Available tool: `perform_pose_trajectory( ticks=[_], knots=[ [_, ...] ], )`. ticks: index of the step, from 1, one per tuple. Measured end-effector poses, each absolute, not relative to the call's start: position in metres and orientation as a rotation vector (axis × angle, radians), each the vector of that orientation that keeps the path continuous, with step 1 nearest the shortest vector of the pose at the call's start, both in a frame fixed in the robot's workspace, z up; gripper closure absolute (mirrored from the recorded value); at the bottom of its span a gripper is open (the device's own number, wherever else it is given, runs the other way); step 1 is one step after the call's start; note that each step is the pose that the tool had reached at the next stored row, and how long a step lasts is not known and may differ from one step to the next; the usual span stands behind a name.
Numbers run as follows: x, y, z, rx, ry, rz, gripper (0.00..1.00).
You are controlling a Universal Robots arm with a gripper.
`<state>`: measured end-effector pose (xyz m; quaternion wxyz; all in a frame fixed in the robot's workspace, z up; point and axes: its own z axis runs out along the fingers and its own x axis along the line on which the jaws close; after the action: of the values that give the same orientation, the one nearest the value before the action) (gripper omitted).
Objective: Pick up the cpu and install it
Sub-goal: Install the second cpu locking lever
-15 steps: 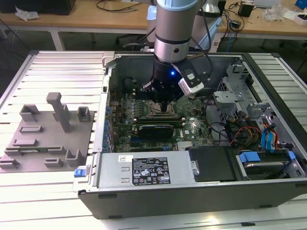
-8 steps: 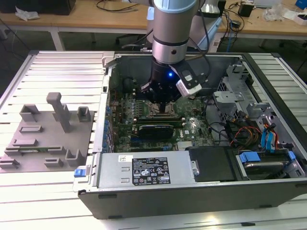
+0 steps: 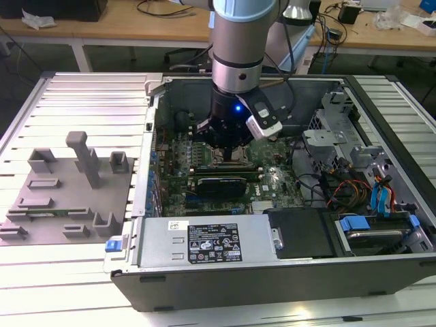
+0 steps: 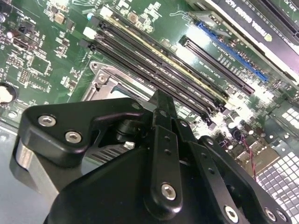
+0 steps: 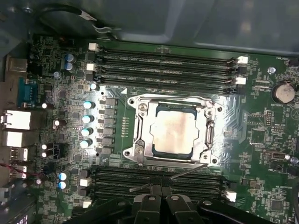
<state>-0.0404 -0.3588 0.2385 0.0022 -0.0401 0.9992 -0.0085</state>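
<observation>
Cpu (image 5: 173,134) in motherboard (image 5: 261,121) socket

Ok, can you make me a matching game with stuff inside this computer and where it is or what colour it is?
Things:
1. cpu
2. gripper
3. grey fixture tray
4. power supply label

Descriptions:
A. outside the case, at the exterior view's left
B. silvery square inside the socket frame
C. black, low over the motherboard
D. white and black sticker on a grey box

Pairs: 1-B, 2-C, 3-A, 4-D

Wooden workbenches (image 3: 102,30) strewn with cables line the back — a ribbed metal table (image 3: 75,102) spreads beneath, evenly lit.
</observation>
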Motion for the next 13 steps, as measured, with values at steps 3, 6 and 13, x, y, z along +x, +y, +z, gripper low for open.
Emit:
perform_pose_trajectory(
  ticks=[3,6,13],
  knots=[
    [-0.043,-0.359,0.237,-0.126,3.135,-0.025,0.89],
    [-0.045,-0.359,0.234,-0.119,3.135,-0.022,0.89],
    [-0.056,-0.36,0.224,-0.106,3.135,0.003,0.89]
  ],
)
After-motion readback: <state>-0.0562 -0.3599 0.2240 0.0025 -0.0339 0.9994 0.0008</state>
